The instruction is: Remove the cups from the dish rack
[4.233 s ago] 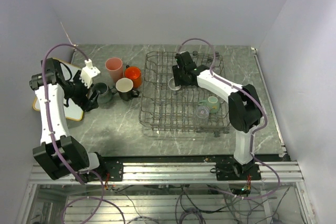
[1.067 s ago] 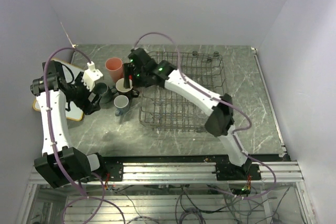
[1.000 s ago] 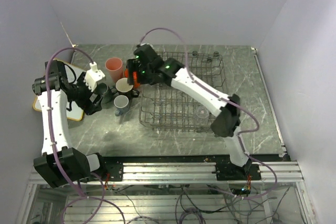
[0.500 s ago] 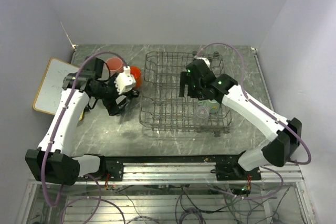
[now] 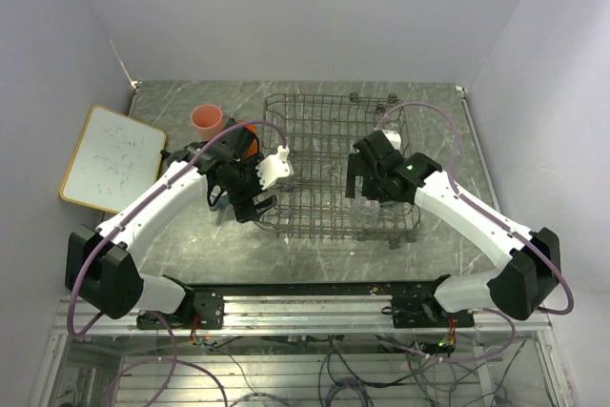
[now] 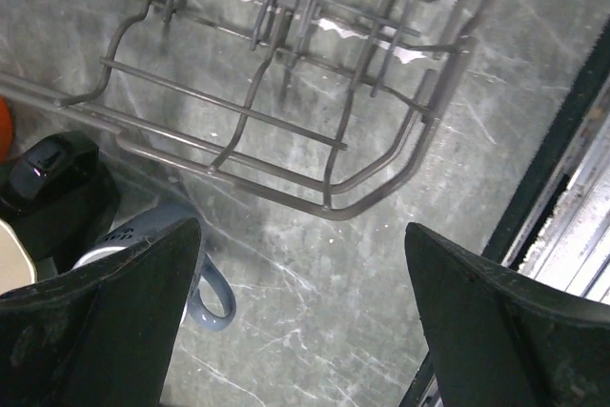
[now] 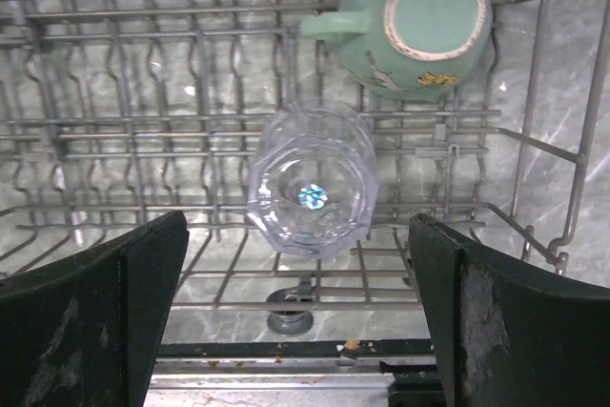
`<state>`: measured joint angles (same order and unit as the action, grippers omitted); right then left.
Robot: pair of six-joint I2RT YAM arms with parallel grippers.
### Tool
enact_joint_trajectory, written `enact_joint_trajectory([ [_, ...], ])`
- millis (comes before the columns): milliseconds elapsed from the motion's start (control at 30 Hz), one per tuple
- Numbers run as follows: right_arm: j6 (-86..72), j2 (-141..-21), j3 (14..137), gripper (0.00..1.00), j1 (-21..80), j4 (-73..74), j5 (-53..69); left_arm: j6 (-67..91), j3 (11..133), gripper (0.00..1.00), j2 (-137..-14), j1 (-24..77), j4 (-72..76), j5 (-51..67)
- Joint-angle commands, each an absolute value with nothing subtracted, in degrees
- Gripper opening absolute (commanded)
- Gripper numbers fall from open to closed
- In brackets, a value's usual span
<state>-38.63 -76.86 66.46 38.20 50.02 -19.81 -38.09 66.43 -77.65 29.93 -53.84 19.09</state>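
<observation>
Looking down from above, the dish rack (image 5: 324,98) sits mid-table. The left gripper (image 5: 252,203) hangs at its near-left corner and the right gripper (image 5: 366,195) over its near-right part. The pink tumbler (image 5: 206,119) and orange mug (image 5: 245,134) stand on the table left of the rack, near the white board (image 5: 112,156). Left wrist — fingers (image 6: 105,321) spread wide, nothing between them, with a grey mug (image 6: 157,235) and black mug (image 6: 52,183) just outside the rack's corner. Right wrist — fingers (image 7: 86,312) spread wide too, the clear glass (image 7: 313,193) on the wires ahead of the gap, untouched, and the mint-green mug (image 7: 429,26) bottom-up just beyond it.
</observation>
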Motion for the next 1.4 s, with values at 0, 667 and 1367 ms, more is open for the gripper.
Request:
enact_joint_trajectory([
  [0,-38.82,-76.52,63.39,1.00,36.12,47.92,-20.48,-34.97,65.12,0.99,-77.79,30.41,-47.82,14.79],
  [667,-38.77,-84.08,57.71,0.82,35.30,38.72,-17.50,-32.76,63.89,0.96,-83.48,30.40,-38.89,9.20],
  [1367,-35.36,-80.58,72.29,0.18,35.24,45.45,-13.33,-41.08,70.09,0.99,-70.05,27.87,-48.69,21.03],
])
